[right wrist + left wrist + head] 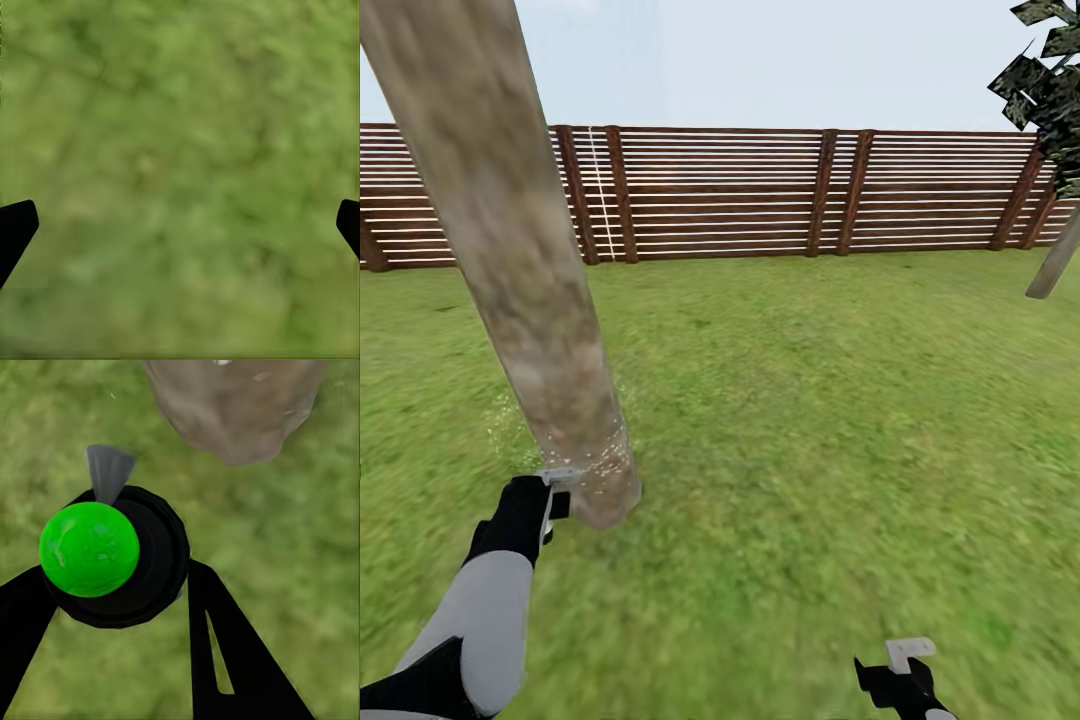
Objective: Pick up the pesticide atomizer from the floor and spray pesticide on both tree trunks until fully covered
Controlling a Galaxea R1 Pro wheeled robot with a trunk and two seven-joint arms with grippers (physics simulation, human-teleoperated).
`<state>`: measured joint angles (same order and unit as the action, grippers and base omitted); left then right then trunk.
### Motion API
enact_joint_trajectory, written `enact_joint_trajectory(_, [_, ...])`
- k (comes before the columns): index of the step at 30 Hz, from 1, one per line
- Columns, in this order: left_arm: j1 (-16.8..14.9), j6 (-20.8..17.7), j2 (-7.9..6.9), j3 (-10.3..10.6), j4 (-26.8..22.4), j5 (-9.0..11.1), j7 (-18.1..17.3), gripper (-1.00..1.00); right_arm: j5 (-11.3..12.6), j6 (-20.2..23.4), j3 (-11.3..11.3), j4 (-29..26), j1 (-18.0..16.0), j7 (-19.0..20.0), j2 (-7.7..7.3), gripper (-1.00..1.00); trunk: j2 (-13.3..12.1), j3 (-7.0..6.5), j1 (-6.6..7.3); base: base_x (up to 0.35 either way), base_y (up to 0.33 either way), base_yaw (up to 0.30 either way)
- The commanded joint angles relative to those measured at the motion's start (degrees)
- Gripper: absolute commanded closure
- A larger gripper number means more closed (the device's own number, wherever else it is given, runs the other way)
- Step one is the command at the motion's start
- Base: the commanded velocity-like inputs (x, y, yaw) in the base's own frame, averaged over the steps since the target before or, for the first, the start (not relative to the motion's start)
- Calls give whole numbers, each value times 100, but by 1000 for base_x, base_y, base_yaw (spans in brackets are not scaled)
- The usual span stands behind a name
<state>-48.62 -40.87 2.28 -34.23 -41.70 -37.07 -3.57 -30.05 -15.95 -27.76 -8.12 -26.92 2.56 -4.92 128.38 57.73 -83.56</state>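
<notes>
The pesticide atomizer [90, 547], a black round body with a bright green cap and a grey nozzle, sits between the black fingers of my left gripper [120, 611], which is shut on it. The nozzle points toward the base of a thick grey-tan tree trunk [232, 412]. In the head view my left gripper [556, 490] is right beside this trunk [520, 260], low down, and fine white specks dot the bark and the grass around its foot. A second tree [1052, 265] leans at the far right edge. My right gripper [905, 665] hangs open over the grass [180, 150].
The green lawn [810, 420] stretches back to a reddish-brown slatted fence [760, 190]. Dark leaves [1050, 70] of the far tree hang at the upper right. Open grass lies between the two trees.
</notes>
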Motion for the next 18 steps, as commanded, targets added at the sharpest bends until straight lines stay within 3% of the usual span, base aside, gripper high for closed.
enact_joint_trajectory(1, [-6, -17, -19, -29, -26, -34, -42, 100, -27, -22, -47, 4, -5, 30, -1, -100, 2, 5, 2, -167, 137, 0])
enact_joint_trajectory(4, [42, -25, -197, -15, -123, -29, -59, 100, -27, -22, -45, 4, -6, 33, 0, -100, 2, 5, 2, -241, 193, 0])
enact_joint_trajectory(8, [101, 48, -243, -3, -130, -30, -75, 100, -27, -22, -45, 4, -4, 26, 6, -100, 2, 5, 2, -273, 211, 0])
enact_joint_trajectory(11, [551, 106, -223, 8, -129, -28, -94, 100, -19, -22, -47, -6, -6, 25, 11, -100, 2, 5, 2, -280, 197, 0])
enact_joint_trajectory(15, [961, 843, -230, 10, -77, -30, -142, 100, -47, -1, -27, -21, -6, 49, 48, -100, 2, 5, 2, -212, 142, 0])
enact_joint_trajectory(18, [1187, 1159, -284, 14, -63, -67, -790, 100, -254, 11, 231, -320, -6, 87, 62, -100, 2, 5, 2, -22, 15, 0])
